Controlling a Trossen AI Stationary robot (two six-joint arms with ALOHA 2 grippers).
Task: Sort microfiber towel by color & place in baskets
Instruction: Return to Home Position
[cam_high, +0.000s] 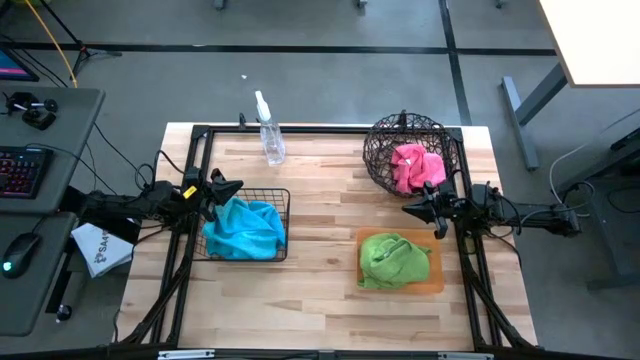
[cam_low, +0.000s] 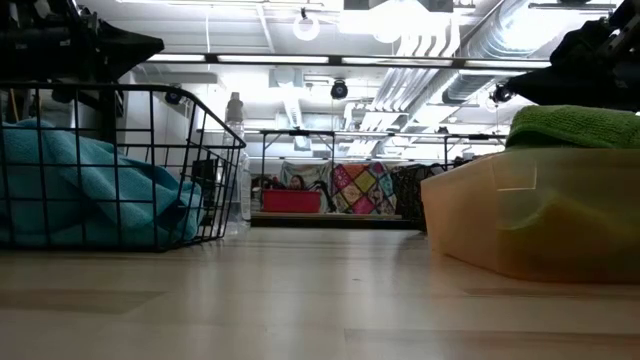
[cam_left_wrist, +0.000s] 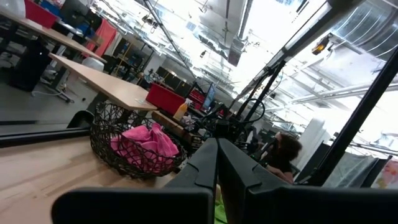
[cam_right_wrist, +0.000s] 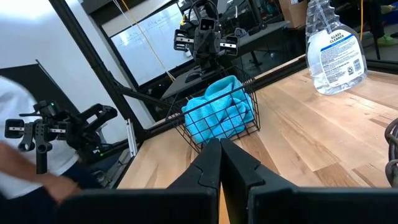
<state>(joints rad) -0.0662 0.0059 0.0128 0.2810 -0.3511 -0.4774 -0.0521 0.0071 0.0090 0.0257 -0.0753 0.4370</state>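
A blue towel (cam_high: 243, 228) lies bunched in the square black wire basket (cam_high: 282, 200) at the table's left. A pink towel (cam_high: 415, 166) sits in the round dark woven-wire bowl (cam_high: 380, 140) at the far right. A green towel (cam_high: 393, 260) lies heaped on the shallow orange tray (cam_high: 436, 270) near the right. My left gripper (cam_high: 237, 186) hovers shut over the black basket's far left corner. My right gripper (cam_high: 410, 208) is shut too, raised between the bowl and the tray. Neither one holds anything.
A clear spray bottle (cam_high: 270, 132) stands at the far edge, left of the middle. Bare wood shows in the table's middle and along its near edge. Black frame rails (cam_high: 190, 160) run along both sides. A person (cam_left_wrist: 283, 155) shows in the room beyond.
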